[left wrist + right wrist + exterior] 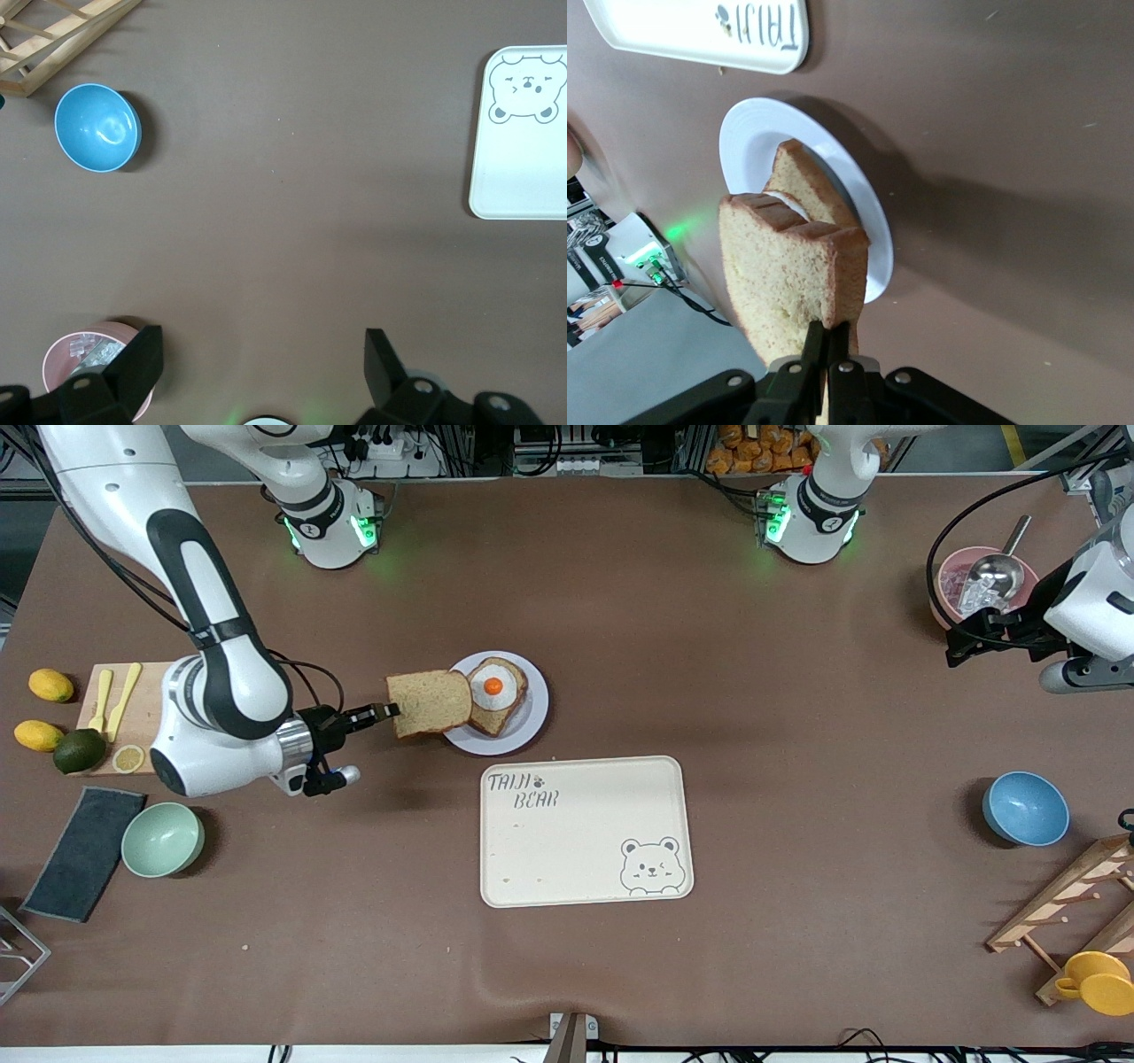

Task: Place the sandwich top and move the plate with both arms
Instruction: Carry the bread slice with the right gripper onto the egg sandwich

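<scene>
My right gripper [392,710] is shut on one edge of the sandwich top [430,702], a plain light-brown bread slice, and holds it level in the air beside the plate [532,722] and partly over its rim. In the right wrist view the slice [788,274] is pinched at its crust between the fingertips [830,335]. The pale round plate [749,133] carries a bread slice with a fried egg [494,686]. My left gripper [961,642] is open and empty, up over the table near the pink bowl [952,580]; its fingers [142,359] stand wide apart.
A cream bear-print tray [585,833] lies nearer the front camera than the plate. A blue bowl [1025,808] and a wooden rack [1063,908] are at the left arm's end. A cutting board [124,708], lemons, a green bowl [162,839] and a dark cloth sit at the right arm's end.
</scene>
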`<state>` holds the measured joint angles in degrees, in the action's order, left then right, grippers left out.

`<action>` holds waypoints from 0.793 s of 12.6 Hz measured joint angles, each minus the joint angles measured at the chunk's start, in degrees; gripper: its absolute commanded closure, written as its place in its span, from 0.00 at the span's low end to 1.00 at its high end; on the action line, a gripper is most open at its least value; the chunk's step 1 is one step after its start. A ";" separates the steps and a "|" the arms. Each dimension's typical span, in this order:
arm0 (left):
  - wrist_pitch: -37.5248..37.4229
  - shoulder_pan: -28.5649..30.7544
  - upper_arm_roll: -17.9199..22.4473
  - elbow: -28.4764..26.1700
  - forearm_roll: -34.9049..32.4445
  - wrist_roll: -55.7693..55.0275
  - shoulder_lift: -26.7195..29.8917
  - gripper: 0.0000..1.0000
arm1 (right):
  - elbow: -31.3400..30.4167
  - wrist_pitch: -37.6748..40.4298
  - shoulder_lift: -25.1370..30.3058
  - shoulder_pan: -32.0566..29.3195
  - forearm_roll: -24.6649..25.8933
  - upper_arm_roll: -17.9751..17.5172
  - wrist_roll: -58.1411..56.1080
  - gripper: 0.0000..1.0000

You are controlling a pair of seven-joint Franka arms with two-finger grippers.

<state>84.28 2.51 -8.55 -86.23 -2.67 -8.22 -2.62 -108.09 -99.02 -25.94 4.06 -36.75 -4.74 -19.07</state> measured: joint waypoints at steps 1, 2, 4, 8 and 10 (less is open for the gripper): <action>0.00 0.00 -0.01 0.00 0.00 0.00 0.00 0.00 | -0.76 -1.44 -0.03 1.09 -0.41 -0.01 0.00 1.00; 0.00 0.00 -0.01 0.00 0.00 0.00 0.00 0.00 | -1.51 -3.13 -0.10 2.38 -0.65 -0.01 0.00 1.00; 0.00 0.01 -0.01 0.04 0.00 0.00 0.00 0.00 | -3.25 -6.80 -0.40 5.02 -3.15 0.01 0.11 1.00; 0.00 0.01 -0.01 0.09 0.00 0.00 0.00 0.00 | -6.36 -11.13 -1.44 7.96 -6.26 0.03 0.32 1.00; 0.00 0.02 0.00 0.09 0.00 0.00 0.00 0.00 | -7.31 -11.51 -1.63 8.19 -6.99 0.03 0.32 0.79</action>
<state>84.29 2.53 -8.55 -86.14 -2.67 -8.22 -2.62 -115.40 -110.53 -27.57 12.25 -43.73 -4.72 -18.76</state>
